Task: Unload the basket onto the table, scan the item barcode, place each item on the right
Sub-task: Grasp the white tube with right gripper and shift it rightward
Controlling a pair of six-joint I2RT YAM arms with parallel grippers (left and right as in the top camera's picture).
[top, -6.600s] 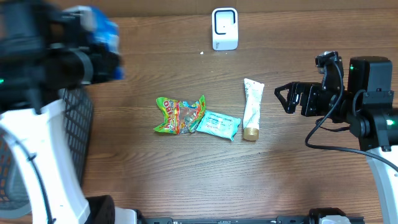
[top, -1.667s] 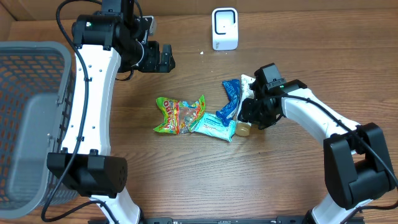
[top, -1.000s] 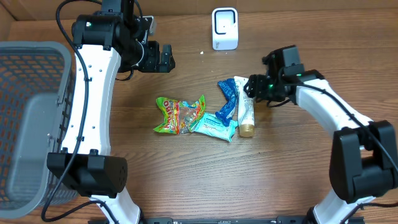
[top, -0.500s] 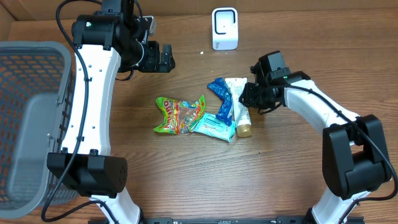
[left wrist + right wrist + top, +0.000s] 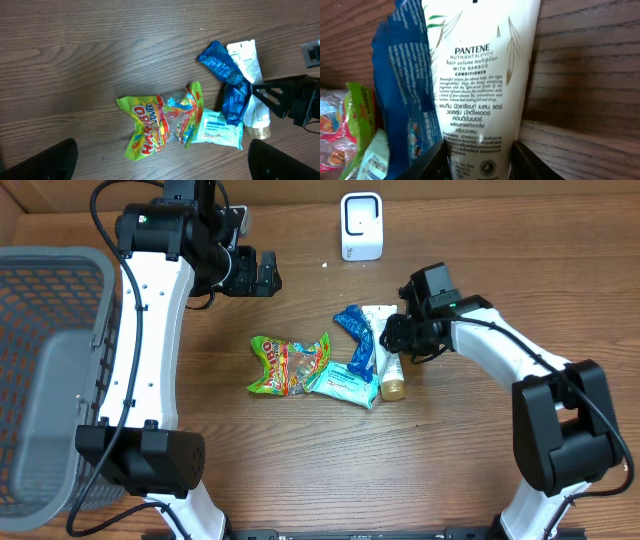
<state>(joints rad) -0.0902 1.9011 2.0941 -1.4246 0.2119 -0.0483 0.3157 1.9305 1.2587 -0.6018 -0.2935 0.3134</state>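
Observation:
A white Pantene tube (image 5: pixel 387 365) with a gold cap lies in the middle of the table, its printed back filling the right wrist view (image 5: pixel 482 75). My right gripper (image 5: pixel 396 338) sits low over the tube's middle. Its two black fingers press the tube's left and right edges (image 5: pixel 480 160). A blue packet (image 5: pixel 358 340) leans against the tube's left side. A white barcode scanner (image 5: pixel 361 225) stands at the back edge. My left gripper (image 5: pixel 262 273) hovers high at the back left, wide open and holding nothing (image 5: pixel 162 165).
A green Haribo bag (image 5: pixel 288 365) and a pale teal wipes pack (image 5: pixel 347 380) lie just left of the tube, the wipes pack touching the blue packet. A grey mesh basket (image 5: pixel 50 380) stands at the far left.
My right gripper moved in from the right onto the tube and closed around it. The tube slid a little to the left, and the blue packet, before in my left gripper, now lies beside it. The left arm moved and its gripper opened.

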